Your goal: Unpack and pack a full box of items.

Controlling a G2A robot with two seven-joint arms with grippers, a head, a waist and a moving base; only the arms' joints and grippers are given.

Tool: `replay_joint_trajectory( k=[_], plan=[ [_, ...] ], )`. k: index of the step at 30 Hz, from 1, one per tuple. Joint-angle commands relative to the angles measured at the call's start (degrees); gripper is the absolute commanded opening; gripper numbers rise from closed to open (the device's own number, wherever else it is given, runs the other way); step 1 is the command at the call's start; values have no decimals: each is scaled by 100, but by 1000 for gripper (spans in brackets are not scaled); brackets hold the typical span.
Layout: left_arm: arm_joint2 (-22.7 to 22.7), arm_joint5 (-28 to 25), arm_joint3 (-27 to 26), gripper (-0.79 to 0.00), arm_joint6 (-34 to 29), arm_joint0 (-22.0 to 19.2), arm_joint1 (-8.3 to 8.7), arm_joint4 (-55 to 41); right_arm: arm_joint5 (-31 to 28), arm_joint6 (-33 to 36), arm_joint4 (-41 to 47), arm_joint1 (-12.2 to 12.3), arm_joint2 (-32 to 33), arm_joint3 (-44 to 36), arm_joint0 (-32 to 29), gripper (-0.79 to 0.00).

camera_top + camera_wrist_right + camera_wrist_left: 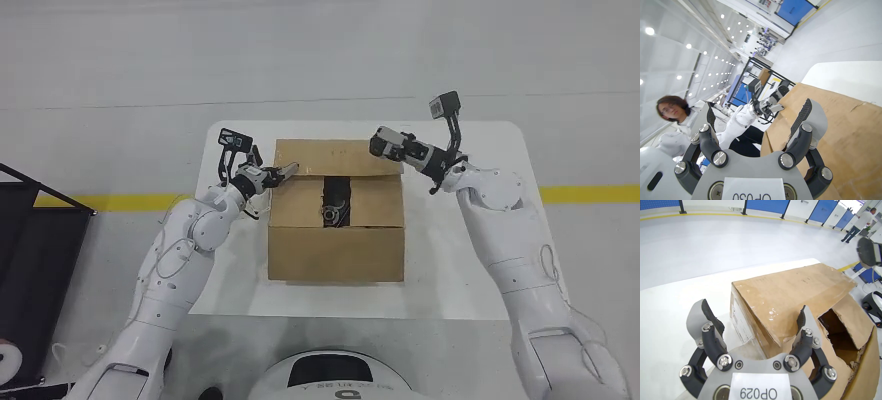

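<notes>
Sitting in the middle of a white bench (240,290), a brown cardboard box (335,245) is resting with its top flaps partly parted. A dark gap (337,188) is showing between the flaps, with something dark and metallic (333,213) lying inside, too small to make out. The left fingers (695,317) are standing spread wide at one far corner of the box, holding nothing, with that corner sitting between them. One finger is hanging over the bare bench just beside the box wall and the other over the taped far flap (791,291); whether either is touching the cardboard cannot be told. The right fingers (816,115) are likewise gaping wide and gripping nothing at the opposite far corner, one finger lying over the flap's surface and the other hanging out past the box edge. The far flap is stretching the whole way between the two pairs of fingers, and the gap is lying just past them toward the box's middle. A torn, ragged edge (826,335) is showing on the cardboard right beside the left fingers.
</notes>
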Motion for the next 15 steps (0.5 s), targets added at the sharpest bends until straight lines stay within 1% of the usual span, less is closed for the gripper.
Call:
replay_joint_trajectory(
  k=[1,2,5,7,12,15],
  plan=[
    [0,-1,0,0,0,0,0,0,-270,683,572,94,388,-53,-405,0],
    [0,-1,0,0,0,0,0,0,-346,1009,812,143,565,-66,-594,0],
    [0,-1,0,0,0,0,0,0,16,1372,1045,286,948,-201,-1106,0],
    [0,-1,0,0,0,0,0,0,131,1487,1008,350,1098,-222,-1298,0],
    [0,-1,0,0,0,0,0,0,579,1935,786,442,930,-403,-1411,0],
    [0,-1,0,0,0,0,0,0,646,2002,702,507,884,-429,-1420,0]
  ],
)
